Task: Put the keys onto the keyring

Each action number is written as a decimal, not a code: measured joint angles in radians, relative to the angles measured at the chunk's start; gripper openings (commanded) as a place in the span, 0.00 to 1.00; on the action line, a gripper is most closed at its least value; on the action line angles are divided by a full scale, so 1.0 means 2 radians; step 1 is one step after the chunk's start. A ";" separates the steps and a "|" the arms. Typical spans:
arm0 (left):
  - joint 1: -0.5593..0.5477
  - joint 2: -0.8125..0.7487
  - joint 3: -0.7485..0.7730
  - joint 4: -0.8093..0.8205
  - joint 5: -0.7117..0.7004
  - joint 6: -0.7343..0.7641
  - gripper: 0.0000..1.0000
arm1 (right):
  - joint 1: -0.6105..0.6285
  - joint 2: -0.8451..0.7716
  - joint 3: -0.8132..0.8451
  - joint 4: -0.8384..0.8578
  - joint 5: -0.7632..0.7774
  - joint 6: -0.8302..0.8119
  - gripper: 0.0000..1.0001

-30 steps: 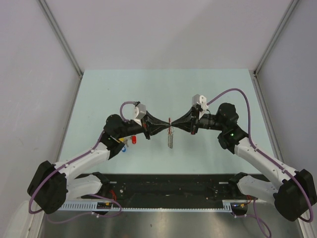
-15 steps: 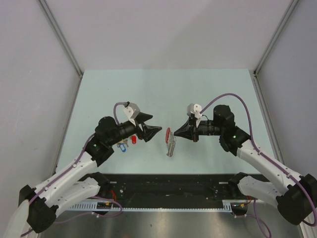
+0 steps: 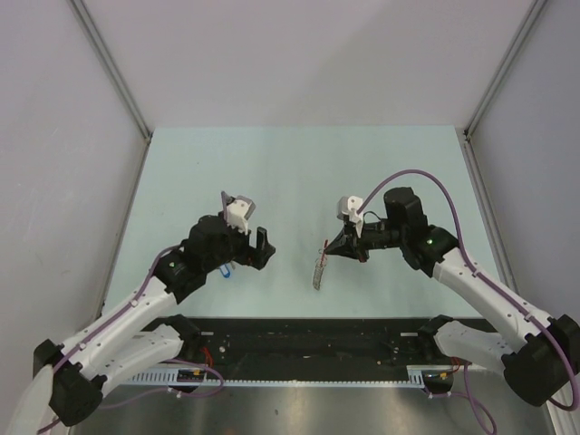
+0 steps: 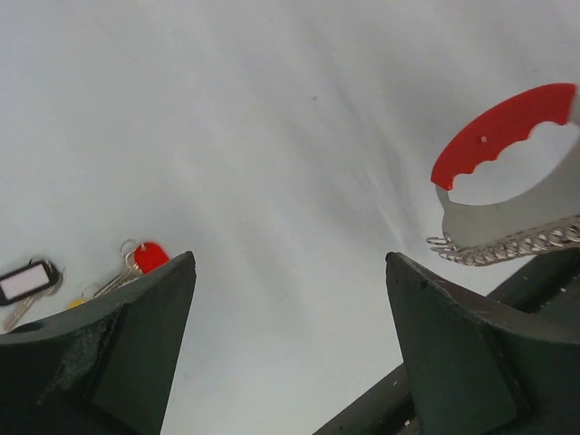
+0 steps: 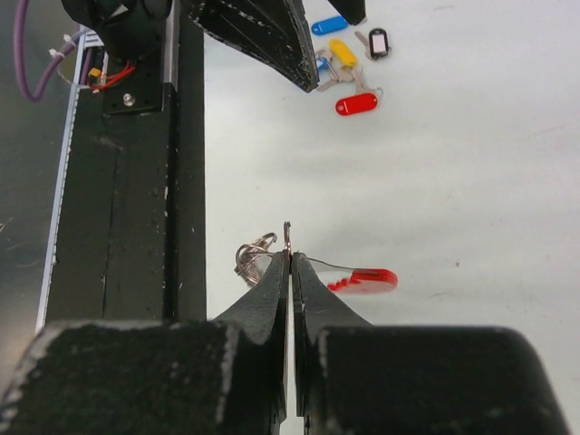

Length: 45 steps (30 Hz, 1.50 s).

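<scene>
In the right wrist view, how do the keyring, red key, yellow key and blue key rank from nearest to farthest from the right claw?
1. keyring, gripped in the right claw
2. red key, ahead, slightly right
3. yellow key, beyond the red one
4. blue key, farthest, near the top edge

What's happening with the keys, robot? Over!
Left claw open, empty. Right claw shut on keyring. Keys loose on table. Nothing in the way.

At the tip of the black right pincer [image 5: 290, 263], the keyring [image 4: 503, 127] is shown with a bright red band and a silvery grey chain strip. Beyond that pincer, the keys [image 5: 355, 104] are headed in red, yellow, blue and black. The bench [image 3: 299, 172] is coloured pale mint.
</scene>
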 measured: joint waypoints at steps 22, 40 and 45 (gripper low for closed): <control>0.013 0.197 -0.013 -0.020 -0.148 -0.133 0.57 | 0.004 0.017 0.002 -0.041 0.022 -0.023 0.00; 0.033 0.303 0.005 0.010 -0.187 -0.143 0.43 | 0.004 0.017 0.002 -0.041 0.021 -0.022 0.00; 0.033 0.317 0.017 0.013 -0.180 -0.142 0.32 | 0.004 0.017 0.002 -0.041 0.021 -0.022 0.00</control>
